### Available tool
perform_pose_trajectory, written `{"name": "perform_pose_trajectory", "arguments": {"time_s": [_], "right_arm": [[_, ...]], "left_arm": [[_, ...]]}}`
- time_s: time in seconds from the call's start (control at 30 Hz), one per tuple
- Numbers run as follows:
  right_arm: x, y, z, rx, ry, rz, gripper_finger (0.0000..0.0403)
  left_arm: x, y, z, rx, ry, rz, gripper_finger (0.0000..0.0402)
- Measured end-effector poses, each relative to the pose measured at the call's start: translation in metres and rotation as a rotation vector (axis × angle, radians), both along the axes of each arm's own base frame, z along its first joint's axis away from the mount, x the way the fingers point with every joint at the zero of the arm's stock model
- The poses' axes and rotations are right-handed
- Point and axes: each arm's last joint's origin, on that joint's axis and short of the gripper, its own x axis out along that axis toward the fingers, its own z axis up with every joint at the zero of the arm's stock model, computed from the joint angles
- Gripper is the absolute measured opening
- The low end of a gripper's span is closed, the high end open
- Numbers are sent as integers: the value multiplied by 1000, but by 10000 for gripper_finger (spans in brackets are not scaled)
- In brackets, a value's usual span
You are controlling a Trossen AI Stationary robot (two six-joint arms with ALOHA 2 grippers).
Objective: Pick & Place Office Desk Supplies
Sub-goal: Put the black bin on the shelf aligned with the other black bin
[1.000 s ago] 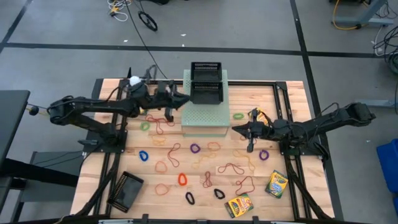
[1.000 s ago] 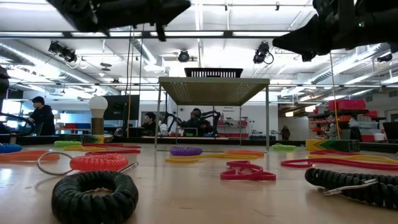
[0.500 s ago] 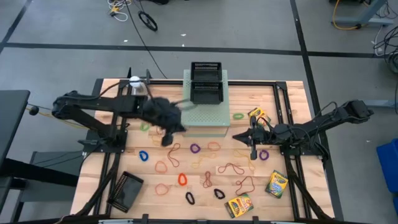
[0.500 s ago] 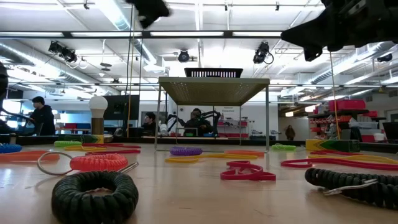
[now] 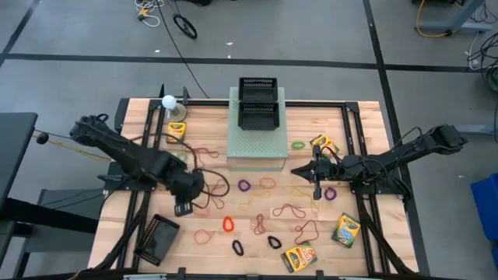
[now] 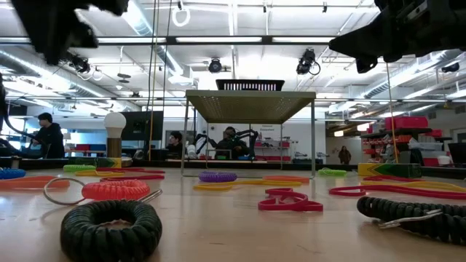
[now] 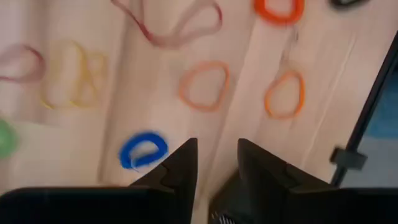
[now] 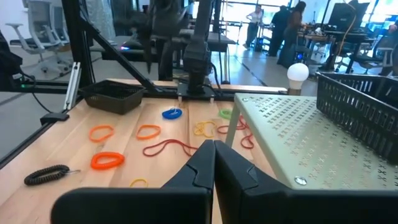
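Observation:
My left gripper [image 5: 184, 207] points down over the near-left part of the table, open and empty [image 7: 217, 163]. Below it lie a blue rubber band [image 7: 143, 149] and orange ones [image 7: 204, 86]. More loops, such as a purple one [image 5: 243, 186] and a red one [image 5: 228, 224], lie scattered flat on the wood. Two black mesh trays [image 5: 258, 114] sit on the pale-green perforated box [image 5: 254, 148]; a third [image 5: 157, 237] rests near the left front. Crayon boxes [image 5: 176, 131] [image 5: 347, 230] [image 5: 299, 257] lie flat. My right gripper [image 5: 294, 168] hovers shut and level, right of the box.
A white ball on a stand [image 5: 169, 101] stands at the far left. Dark frame rails [image 5: 140, 210] run along the table's left and right sides. Coiled black bands [image 6: 111, 229] lie close to the near edge. People sit at desks in the room beyond.
My left gripper has swung from beside the perforated box's far-left corner toward the table's near-left, tipping from level to pointing down and sinking a lot. This has uncovered the crayon box by the white ball.

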Motion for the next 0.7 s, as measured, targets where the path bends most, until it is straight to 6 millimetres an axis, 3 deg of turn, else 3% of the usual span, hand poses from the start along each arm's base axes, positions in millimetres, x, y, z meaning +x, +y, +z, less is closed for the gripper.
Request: {"name": "perform_pose_trajectory", "arguments": {"time_s": [0.27, 0.47, 0.7], "right_arm": [[0, 0, -1, -2, 8, 0, 9], [0, 0, -2, -6, 20, -1, 9], [0, 0, -2, -6, 20, -3, 9]], "left_arm": [[-12, -35, -48, -56, 246, -214, 173], [-23, -56, -69, -27, 299, -338, 198], [-33, -68, -86, 22, 305, -400, 195]]}}
